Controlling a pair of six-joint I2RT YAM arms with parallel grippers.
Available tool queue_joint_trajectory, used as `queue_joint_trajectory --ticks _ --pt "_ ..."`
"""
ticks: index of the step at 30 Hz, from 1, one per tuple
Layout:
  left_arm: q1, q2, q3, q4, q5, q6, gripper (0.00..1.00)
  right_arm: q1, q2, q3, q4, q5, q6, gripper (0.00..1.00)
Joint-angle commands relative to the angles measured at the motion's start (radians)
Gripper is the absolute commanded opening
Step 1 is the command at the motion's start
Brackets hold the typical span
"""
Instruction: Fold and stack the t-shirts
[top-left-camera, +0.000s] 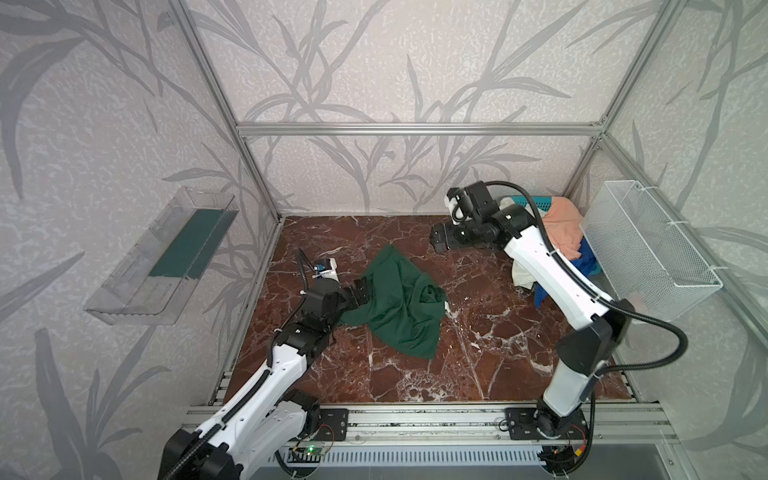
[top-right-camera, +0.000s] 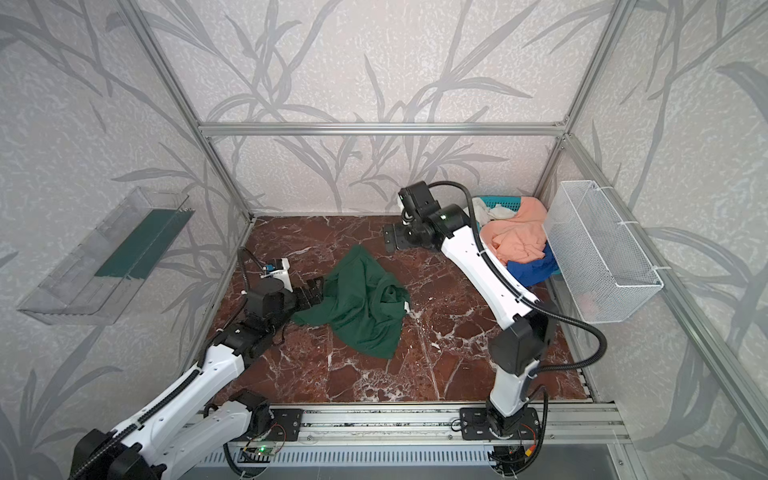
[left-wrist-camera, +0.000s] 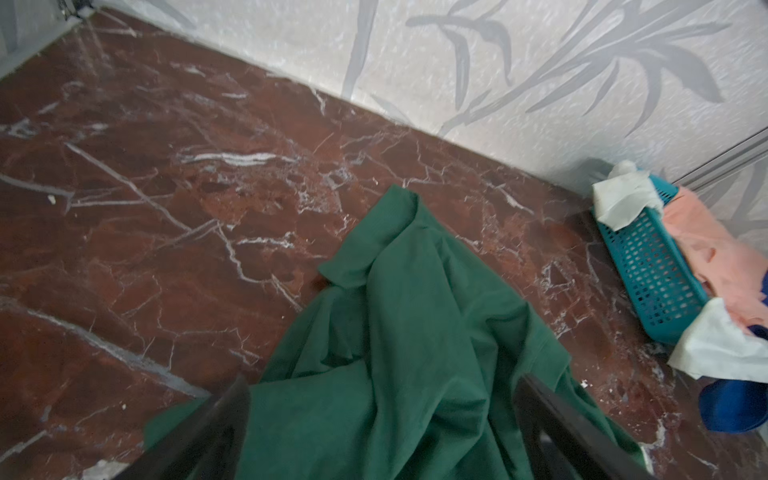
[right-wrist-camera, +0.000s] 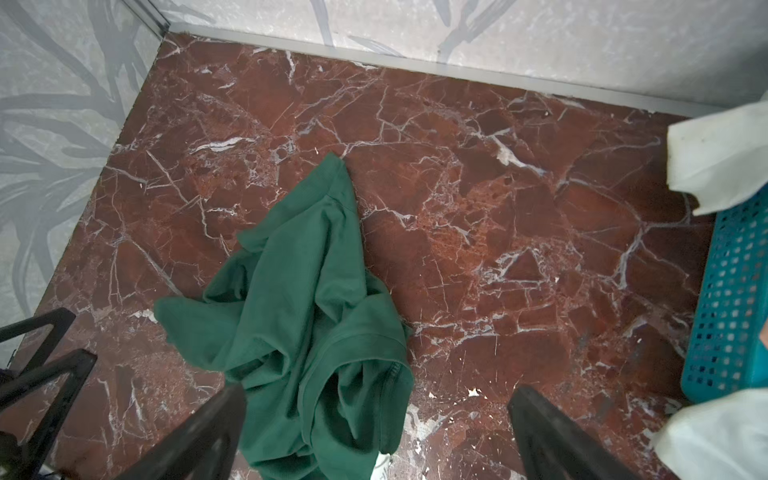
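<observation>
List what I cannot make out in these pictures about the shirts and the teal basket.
- Teal slotted plastic basket: in both top views, mostly hidden by the right arm and the shirts piled in it.
- Royal blue cloth shirt: mostly covered by the peach-orange cloth shirt; shape unclear.
- White cloth shirt: cut off by the edge of the right wrist view.
- Dark forest-green cloth shirt: crumpled; front or back unclear.

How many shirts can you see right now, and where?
4. The green shirt lies crumpled mid-table; the peach shirt, blue shirt and white shirt are heaped in the teal basket at the far right corner. More may be buried there.
</observation>
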Motion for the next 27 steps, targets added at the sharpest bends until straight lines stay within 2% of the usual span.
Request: queue_joint_trajectory --ticks 1,4,6,10,14,17,22,27 --pt "0.0 0.06 0.008 -0.049 -0.005 -0.026 0.99 -0.009 -0.17 -0.308 0.248 -0.041 0.055 0.99" --pt "0.0 0.12 0.012 -0.048 0.006 -0.04 0.99 -0.019 -0.275 -0.516 0.37 -0.081 0.156 0.99" --pt "0.0 0.152 0.004 -0.021 0.018 -0.059 0.99 -0.017 -0.281 -0.563 0.383 -0.129 0.188 0.99" --pt "0.001 0.212 -0.03 0.06 0.061 -0.105 0.99 0.005 -0.208 -0.6 0.422 -0.252 0.245 0.8" --pt "0.0 0.26 -0.026 0.06 0.09 -0.127 0.99 0.086 -0.123 -0.578 0.459 -0.3 0.252 0.64" --pt "0.0 0.271 -0.027 0.039 0.097 -0.139 0.99 0.143 -0.063 -0.542 0.468 -0.3 0.247 0.59" --pt "0.0 0.258 -0.056 0.049 0.084 -0.157 0.99 0.177 0.066 -0.48 0.498 -0.318 0.263 0.48" --pt "0.0 0.236 -0.062 0.039 0.075 -0.155 0.99 0.178 0.2 -0.348 0.365 -0.239 0.247 0.43"
